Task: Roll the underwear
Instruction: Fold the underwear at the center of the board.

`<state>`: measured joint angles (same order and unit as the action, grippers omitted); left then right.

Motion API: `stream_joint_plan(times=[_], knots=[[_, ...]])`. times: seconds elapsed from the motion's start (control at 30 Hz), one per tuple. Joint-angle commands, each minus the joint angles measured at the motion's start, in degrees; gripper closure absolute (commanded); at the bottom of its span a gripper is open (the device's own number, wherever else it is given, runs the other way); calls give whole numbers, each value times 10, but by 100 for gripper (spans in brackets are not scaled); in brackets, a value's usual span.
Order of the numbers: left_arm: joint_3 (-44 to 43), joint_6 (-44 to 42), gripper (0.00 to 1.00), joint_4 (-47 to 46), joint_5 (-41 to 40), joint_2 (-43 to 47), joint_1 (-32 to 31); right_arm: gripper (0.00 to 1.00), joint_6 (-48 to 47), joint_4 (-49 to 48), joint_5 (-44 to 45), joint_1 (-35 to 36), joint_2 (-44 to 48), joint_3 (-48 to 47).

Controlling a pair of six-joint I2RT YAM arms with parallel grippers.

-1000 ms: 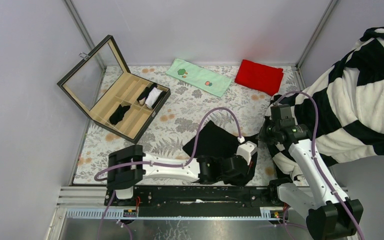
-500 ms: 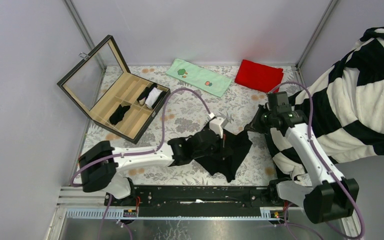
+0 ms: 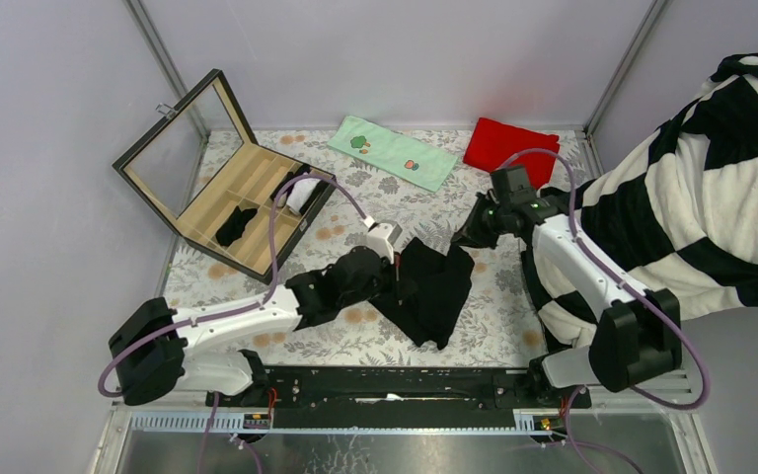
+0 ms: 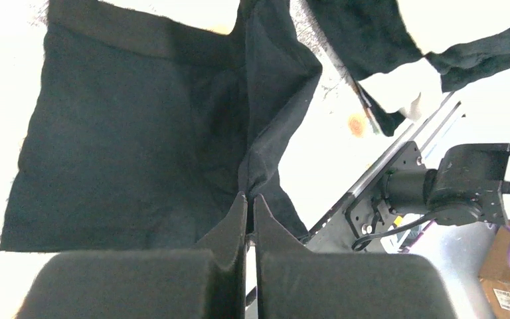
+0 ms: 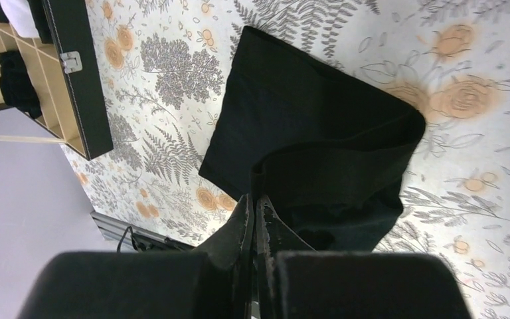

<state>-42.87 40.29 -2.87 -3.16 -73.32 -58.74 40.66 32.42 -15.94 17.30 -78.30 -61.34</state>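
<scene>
underwear (image 3: pixel 434 291): matt black cloth, soft, limp, fine weave. table cover (image 3: pixel 345 336): matt floral-print fabric. box (image 3: pixel 242 183): pale wood dividers, matt black frame, glossy clear lid. blanket (image 3: pixel 720 178): fluffy fleece. left arm (image 3: pixel 237 318): glossy white plastic shell.

Centre is taken: the underwear (image 3: pixel 434 291) spans between left gripper (image 3: pixel 396 265) and right gripper (image 3: pixel 466 237), the right one pinched onto its upper edge, the left one lower down. Left arm (image 3: pixel 247 314) lies low across the near-left quarter. Far left is blocked by the open box (image 3: pixel 257 212), lid raised. Striped blanket (image 3: pixel 696 188) crowds the right side, close behind the right arm (image 3: pixel 572 267). Green towel (image 3: pixel 392 152) and red cloth (image 3: pixel 510 150) lie flat along the far wall. Open lane: bare table (image 3: pixel 355 207) between box, towel and grippers. A narrower strip lies right of the garment.
</scene>
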Motion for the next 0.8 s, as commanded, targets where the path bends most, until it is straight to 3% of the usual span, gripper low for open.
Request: stream_joint_plan(times=[0.0, 0.77], knots=[[35, -11, 100, 24, -28, 27, 10, 100, 36, -52, 35, 29, -33, -20], [120, 14, 100, 39, -82, 39, 43, 100, 23, -99, 42, 66, -204, -74]])
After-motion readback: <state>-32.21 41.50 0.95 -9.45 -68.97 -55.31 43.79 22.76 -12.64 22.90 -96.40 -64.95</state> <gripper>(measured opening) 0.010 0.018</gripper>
